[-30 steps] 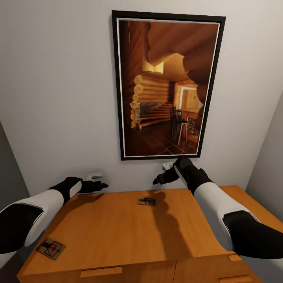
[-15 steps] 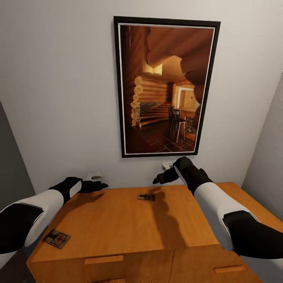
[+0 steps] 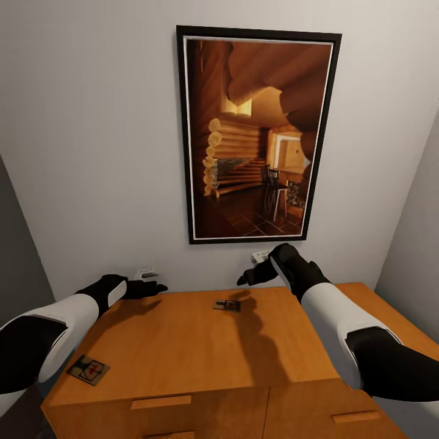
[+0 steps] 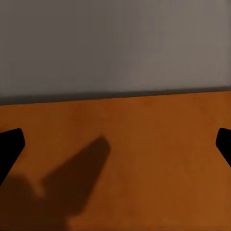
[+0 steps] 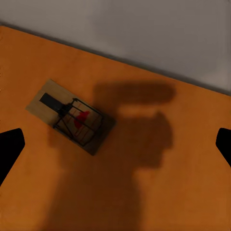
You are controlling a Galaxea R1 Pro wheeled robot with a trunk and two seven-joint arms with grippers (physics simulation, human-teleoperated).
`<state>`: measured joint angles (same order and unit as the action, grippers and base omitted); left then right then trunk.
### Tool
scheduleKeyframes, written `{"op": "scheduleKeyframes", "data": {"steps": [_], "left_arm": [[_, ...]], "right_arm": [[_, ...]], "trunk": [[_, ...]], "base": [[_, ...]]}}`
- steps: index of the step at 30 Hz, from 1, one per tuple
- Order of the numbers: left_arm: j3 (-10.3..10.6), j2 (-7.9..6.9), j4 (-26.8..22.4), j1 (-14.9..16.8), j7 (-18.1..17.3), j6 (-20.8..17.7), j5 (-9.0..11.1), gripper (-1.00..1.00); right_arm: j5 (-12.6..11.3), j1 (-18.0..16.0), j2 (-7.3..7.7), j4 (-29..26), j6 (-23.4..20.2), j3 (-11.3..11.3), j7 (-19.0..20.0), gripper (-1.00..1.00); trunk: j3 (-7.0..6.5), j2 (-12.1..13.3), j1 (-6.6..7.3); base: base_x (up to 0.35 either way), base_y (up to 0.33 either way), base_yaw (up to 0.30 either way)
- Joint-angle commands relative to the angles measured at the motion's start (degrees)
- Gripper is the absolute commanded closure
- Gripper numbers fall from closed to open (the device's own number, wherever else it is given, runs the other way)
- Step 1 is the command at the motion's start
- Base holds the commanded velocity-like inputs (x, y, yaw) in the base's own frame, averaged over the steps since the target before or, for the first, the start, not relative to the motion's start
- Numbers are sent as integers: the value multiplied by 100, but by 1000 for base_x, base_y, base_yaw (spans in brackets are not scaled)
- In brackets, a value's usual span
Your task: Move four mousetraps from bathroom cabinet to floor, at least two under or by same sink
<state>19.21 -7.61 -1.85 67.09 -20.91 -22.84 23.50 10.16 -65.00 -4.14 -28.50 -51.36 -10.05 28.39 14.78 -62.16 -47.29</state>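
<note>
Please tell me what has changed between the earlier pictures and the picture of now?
Only the head camera's view shifted, early on; since then nothing. Both mousetraps, one near the wall and one at the left corner, lie as before on the cabinet. The left gripper and right gripper stay open, holding nothing.

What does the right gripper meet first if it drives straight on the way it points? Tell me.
Probably the cabinet top. The right gripper looks down along its open fingers at bare wood, with the mousetrap lying just to one side of that line. Depth is unclear, so a slight offset could land a finger on the trap.

Both arms reach forward, left hand [image 3: 152, 286] and right hand [image 3: 247, 278] spread wide.
</note>
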Motion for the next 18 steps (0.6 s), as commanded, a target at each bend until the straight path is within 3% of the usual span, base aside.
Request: {"op": "scheduleKeyframes", "data": {"steps": [1,7,18], "left_arm": [[48,-3,-8,4,-10,-36,59,-100],[48,1,-8,4,-10,-36,54,-100],[48,5,-8,4,-10,-32,50,-100]], "right_arm": [[60,-4,1,-6,-13,-8,48,-100],[50,-4,1,-6,-10,-7,56,-100],[34,-4,1,-6,-6,-7,72,-100]], "trunk": [[8,-5,-1],[8,-5,-1],[8,-5,-1]], "base": [[-1,0,8],[-1,0,72],[0,0,191]]}}
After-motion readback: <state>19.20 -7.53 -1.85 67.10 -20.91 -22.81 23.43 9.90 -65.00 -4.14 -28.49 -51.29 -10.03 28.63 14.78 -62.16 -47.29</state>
